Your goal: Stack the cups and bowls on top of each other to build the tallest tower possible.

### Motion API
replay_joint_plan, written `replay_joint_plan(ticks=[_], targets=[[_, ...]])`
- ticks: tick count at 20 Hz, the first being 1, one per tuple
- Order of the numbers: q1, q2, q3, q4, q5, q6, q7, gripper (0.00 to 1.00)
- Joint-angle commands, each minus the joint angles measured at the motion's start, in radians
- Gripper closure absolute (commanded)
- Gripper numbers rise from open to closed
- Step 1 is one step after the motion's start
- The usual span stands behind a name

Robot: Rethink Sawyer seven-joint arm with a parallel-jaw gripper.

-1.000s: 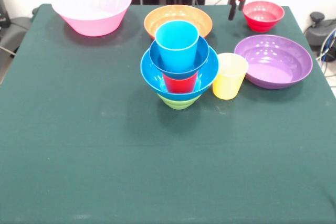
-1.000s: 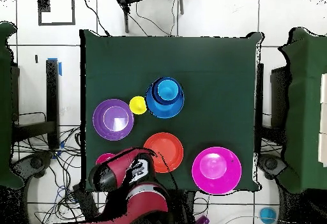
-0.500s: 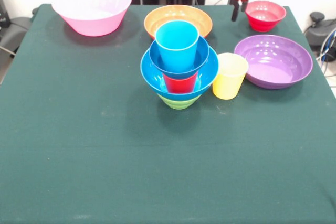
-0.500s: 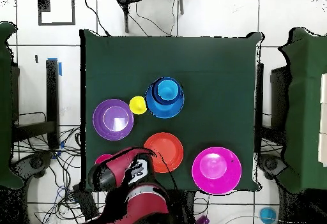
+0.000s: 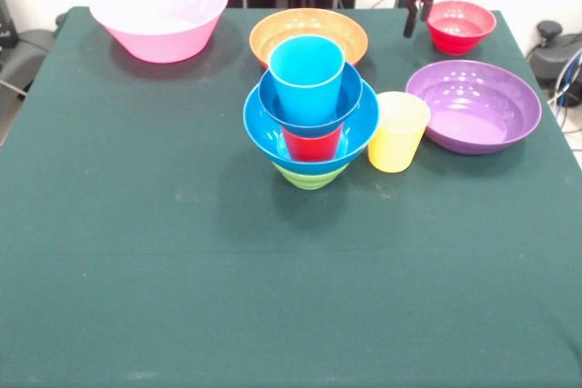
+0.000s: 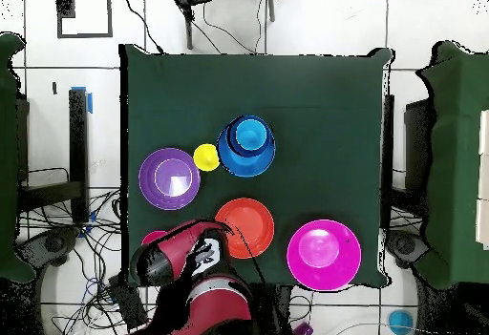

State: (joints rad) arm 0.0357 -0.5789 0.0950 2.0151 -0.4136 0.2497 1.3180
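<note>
hand: up at the desk's far edge, just left of the small red bowl; it is open
tower: mid-desk; green bowl at the bottom, big blue bowl, red cup, small blue bowl, sky-blue cup on top
yellow cup: upright, just right of the tower
purple bowl: right of the yellow cup
orange bowl: behind the tower
pink bowl: far left corner
desk: green cloth

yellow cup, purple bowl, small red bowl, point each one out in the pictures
yellow plastic cup point(image 5: 397, 144), front view, on its outer wall
wide purple plastic bowl point(image 5: 473, 104), front view, on its inner floor
small red plastic bowl point(image 5: 460, 28), front view, on its outer wall
</note>
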Motion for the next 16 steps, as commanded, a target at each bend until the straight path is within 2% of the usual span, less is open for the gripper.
replay_joint_plan(ticks=[1, 12, 16], targets=[[0.02, -0.011, 0.085, 0.013, 0.034, -0.021, 0.171, 0.0], [0.019, -0.086, 0.098, 0.045, 0.069, 0.055, 0.164, 0.0], [0.014, -0.106, 0.106, 0.068, 0.074, 0.055, 0.156, 0.0]])
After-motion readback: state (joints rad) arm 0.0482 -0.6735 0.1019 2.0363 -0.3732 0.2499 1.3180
